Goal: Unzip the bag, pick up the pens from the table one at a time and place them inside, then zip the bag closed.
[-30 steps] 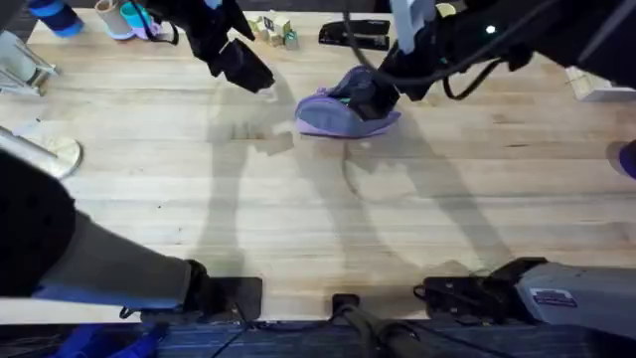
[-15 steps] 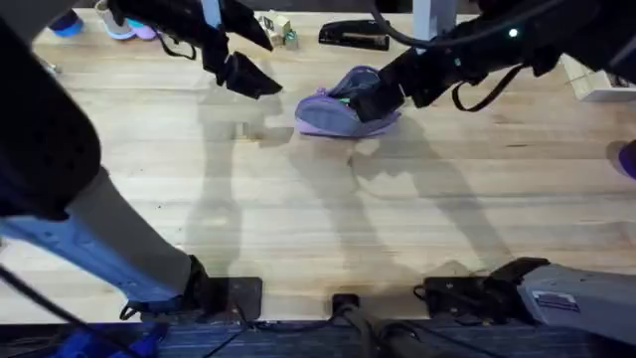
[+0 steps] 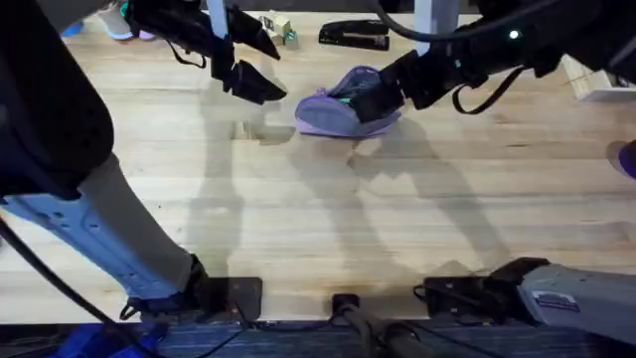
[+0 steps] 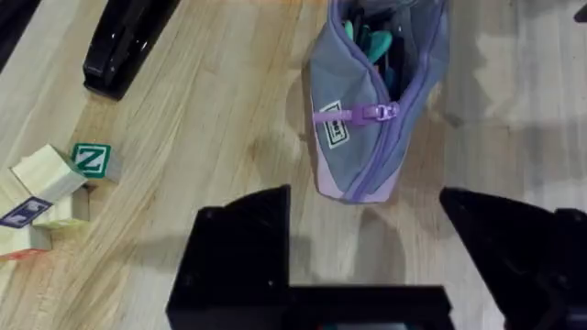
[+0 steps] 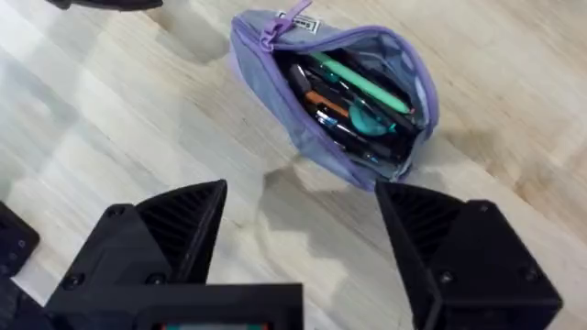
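One bag (image 3: 343, 107) lies on the table (image 3: 328, 209), just on the near side of the black stapler (image 3: 355, 36). In the overhead view the right claw (image 3: 370, 99) covers the bag's right end, so only the left part and the upper rim show there. In the right wrist view the bag (image 5: 339, 92) is whole: its zipper is undone along most of its length, the mouth gapes, and the pull (image 5: 275, 27) sits at the closed end.

Inside, a green pen (image 5: 362, 84) lies on top and can be counted as one. Beneath it are dark barrels, an orange-marked one and a teal piece, packed so close that their number cannot be told, and a black pen cannot be picked out from among them. In the left wrist view the bag (image 4: 371, 101) is cut off at its open end, and only teal and dark tips show in the mouth.

The right claw hangs over the bag with its two fingers (image 5: 170, 229) spread wide and holding nothing. The left claw (image 3: 248, 85) hovers to the left of the bag, apart from it, its two fingers (image 4: 243, 243) also spread and empty.

Beside the stapler, several small blocks (image 3: 275, 28) stand; their count is unclear overhead. The left wrist view shows about three, one lettered N (image 4: 93, 161), the others cut by the edge.
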Tool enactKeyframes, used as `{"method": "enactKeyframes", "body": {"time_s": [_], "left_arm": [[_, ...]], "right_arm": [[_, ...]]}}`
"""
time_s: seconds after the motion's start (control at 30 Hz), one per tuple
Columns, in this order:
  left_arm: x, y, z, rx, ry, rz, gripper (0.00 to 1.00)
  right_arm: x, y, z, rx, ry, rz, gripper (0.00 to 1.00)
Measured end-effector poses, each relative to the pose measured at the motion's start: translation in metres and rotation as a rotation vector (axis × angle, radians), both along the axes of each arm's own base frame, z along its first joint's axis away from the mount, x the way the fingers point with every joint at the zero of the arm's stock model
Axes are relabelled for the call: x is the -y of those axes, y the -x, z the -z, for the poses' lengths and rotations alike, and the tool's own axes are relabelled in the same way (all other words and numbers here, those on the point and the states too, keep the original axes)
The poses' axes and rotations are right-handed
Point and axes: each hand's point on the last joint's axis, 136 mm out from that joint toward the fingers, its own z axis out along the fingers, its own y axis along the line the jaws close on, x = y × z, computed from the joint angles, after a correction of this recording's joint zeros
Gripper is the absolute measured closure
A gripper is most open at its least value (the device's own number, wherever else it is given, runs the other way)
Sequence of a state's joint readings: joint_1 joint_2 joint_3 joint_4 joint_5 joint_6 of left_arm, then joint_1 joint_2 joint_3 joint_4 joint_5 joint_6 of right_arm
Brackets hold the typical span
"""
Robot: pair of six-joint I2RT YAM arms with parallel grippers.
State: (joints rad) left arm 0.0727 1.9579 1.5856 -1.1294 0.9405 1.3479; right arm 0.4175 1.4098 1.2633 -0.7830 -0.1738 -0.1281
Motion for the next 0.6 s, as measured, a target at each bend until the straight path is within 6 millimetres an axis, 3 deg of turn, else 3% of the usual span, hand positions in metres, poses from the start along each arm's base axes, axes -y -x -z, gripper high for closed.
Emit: {"method": "enactKeyframes", "body": {"time_s": [0.23,0.47,0.6], "left_arm": [[0.000,0.000,0.000,0.006,0.001,0.004,0.008],[0.000,0.000,0.000,0.006,0.002,0.004,0.007],[0.000,0.000,0.000,0.006,0.002,0.004,0.007]], "right_arm": [[-0.001,0.000,-0.004,-0.016,-0.021,0.036,0.005],[-0.012,-0.022,-0.037,0.041,-0.067,0.051,0.005],[-0.018,-0.030,-0.035,-0.017,-0.057,0.054,0.005]]}}
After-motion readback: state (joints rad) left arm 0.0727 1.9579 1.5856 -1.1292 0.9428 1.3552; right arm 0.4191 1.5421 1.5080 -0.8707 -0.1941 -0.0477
